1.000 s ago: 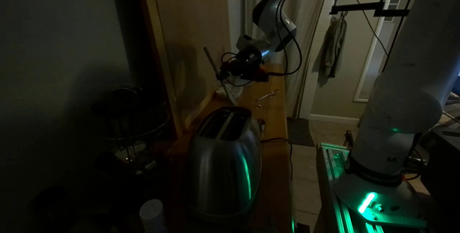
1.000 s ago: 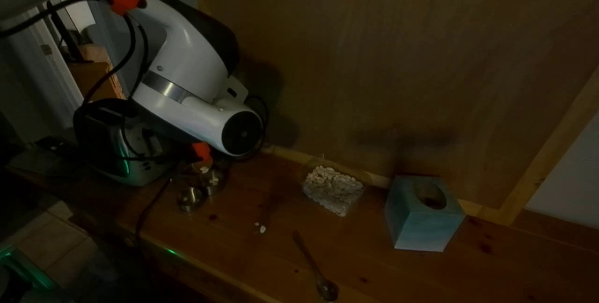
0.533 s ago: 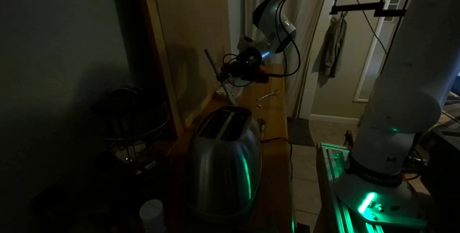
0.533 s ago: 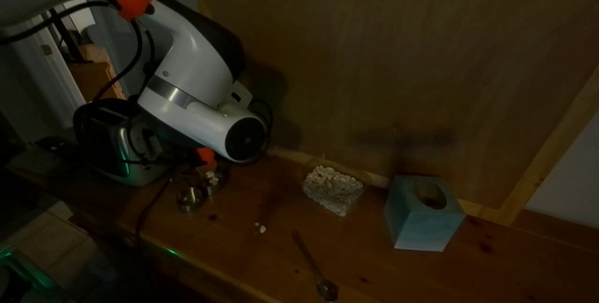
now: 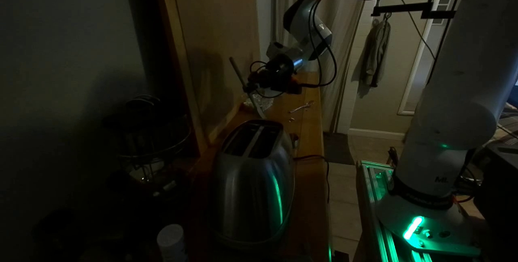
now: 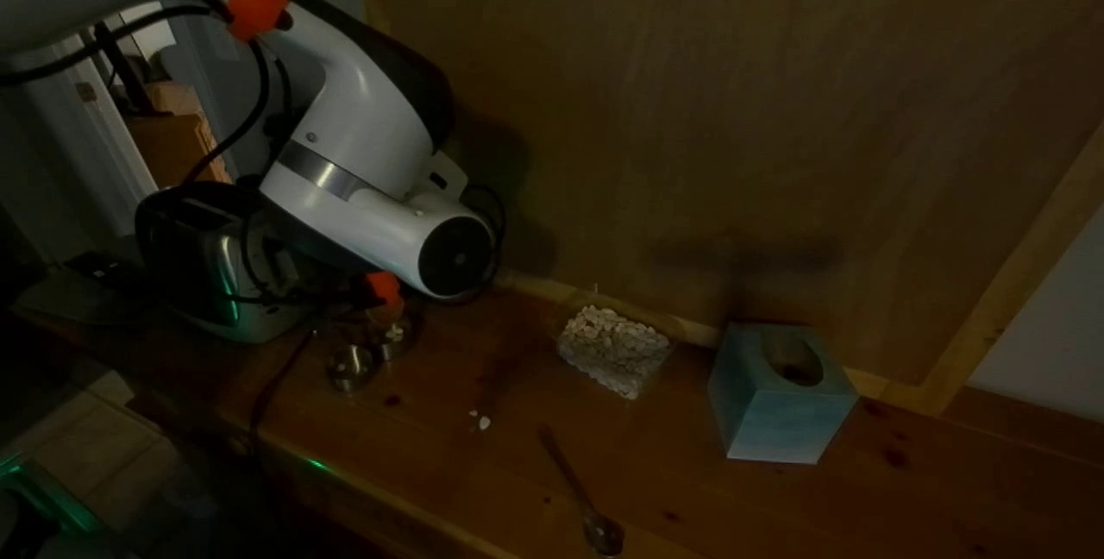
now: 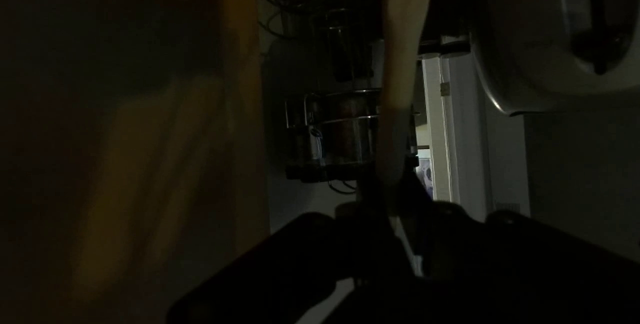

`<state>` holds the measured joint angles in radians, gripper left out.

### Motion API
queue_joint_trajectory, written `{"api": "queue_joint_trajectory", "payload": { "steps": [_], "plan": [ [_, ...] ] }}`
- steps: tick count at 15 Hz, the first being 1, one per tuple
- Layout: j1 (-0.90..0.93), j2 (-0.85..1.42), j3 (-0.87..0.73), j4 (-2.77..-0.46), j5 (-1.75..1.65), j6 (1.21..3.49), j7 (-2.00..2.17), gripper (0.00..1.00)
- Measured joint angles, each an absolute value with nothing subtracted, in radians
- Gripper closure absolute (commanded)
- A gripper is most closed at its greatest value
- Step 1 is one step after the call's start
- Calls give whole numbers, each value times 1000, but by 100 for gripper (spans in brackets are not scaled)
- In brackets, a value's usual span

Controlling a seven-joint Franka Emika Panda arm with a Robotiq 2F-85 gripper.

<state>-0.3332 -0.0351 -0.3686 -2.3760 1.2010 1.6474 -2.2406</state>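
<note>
Long, thin, pale stick-like utensil (image 7: 399,76) of wooden look | is held in the air above the brown wooden counter (image 5: 311,130) | tilted, in an exterior view upper end toward left edge

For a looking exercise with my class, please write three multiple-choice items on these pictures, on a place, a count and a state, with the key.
1. In an exterior view, where is the blue box relative to the spoon?
A. To its left
B. On top of it
C. To its right

2. How many slots show in the toaster?
A. Two
B. One
C. Four

3. How do the tool and the pale stick stand?
A. Tool wide open, stick apart
B. Tool shut on the stick
C. Stick inside the toaster

1: C, the box stands further right in that view.
2: A, two dark slots lie side by side.
3: B, the wrist view shows the stick clamped in the tool.
</note>
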Motion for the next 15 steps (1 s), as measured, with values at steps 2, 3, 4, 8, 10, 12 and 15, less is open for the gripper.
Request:
{"api": "queue_joint_trajectory", "payload": {
  "steps": [2, 3, 4, 8, 10, 12, 15],
  "plan": [
    [-330, -42, -358, -2376, 1201, 1650, -2243, 96],
    [-327, -49, -351, -2376, 1200, 1651, -2243, 96],
    [-324, -58, -344, -2376, 1199, 1651, -2243, 96],
    [-313, -103, -308, -2377, 1179, 1682, -2213, 96],
    [-307, -132, -286, -2377, 1130, 1748, -2180, 96],
    [-300, -164, -262, -2378, 1061, 1830, -2140, 96],
    [-285, -208, -222, -2380, 939, 1959, -2064, 96]
  ]
}}
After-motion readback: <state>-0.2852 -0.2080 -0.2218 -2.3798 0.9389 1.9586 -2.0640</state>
